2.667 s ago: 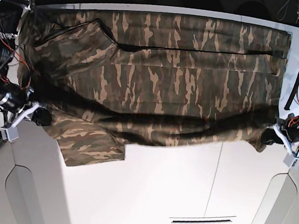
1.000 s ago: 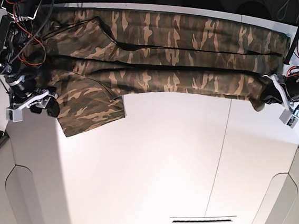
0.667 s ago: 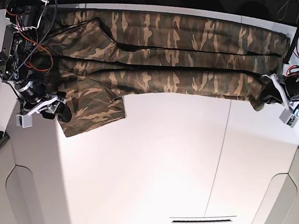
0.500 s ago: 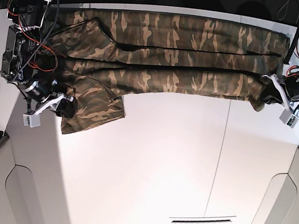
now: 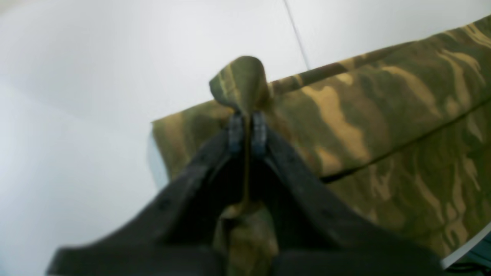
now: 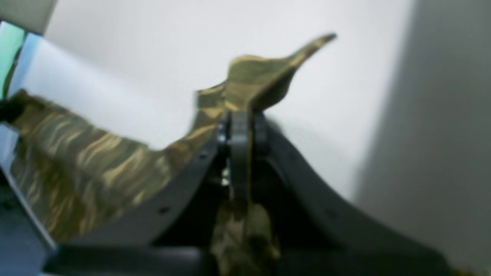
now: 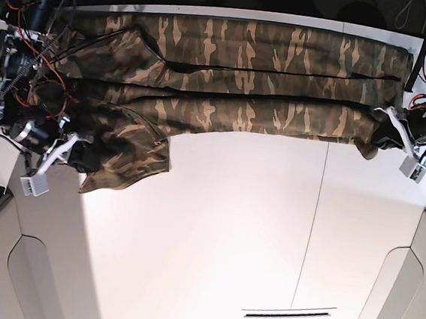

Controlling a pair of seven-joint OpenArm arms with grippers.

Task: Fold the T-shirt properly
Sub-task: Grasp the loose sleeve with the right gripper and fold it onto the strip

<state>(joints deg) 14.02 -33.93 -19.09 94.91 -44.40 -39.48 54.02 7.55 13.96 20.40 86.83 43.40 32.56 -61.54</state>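
One T-shirt [image 7: 236, 79] is lying folded along the top of the white table [image 7: 236, 230]; two grippers, left gripper [image 5: 247, 132] and right gripper [image 6: 239, 128], are each pinching its cloth.

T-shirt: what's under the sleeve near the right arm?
Only the white table shows around the T-shirt. The sleeve hides whatever lies beneath it. The right gripper pinches its edge; the left gripper pinches the far end.
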